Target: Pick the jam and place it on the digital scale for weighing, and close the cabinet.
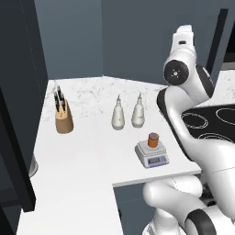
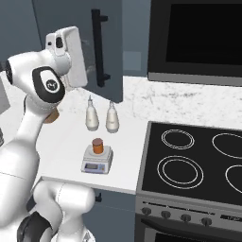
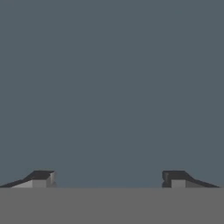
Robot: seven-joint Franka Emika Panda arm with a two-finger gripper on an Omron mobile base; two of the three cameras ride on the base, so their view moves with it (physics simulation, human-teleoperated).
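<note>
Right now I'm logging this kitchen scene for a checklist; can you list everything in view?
jam: one, orange-brown, upright on the scale.
digital scale: one, light grey, near the counter's front edge.
bottles: two, white, side by side behind the scale.
knife block: one, wooden, left on the counter.
counter: white marble.
cabinet: slate-blue door, ajar, black bar handle.
cooktop: black, right of the counter.
tool: dark fingertips apart, facing a plain slate-blue surface.

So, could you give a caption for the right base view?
Jam sits on the scale; arm raised near the open cabinet door.
</note>
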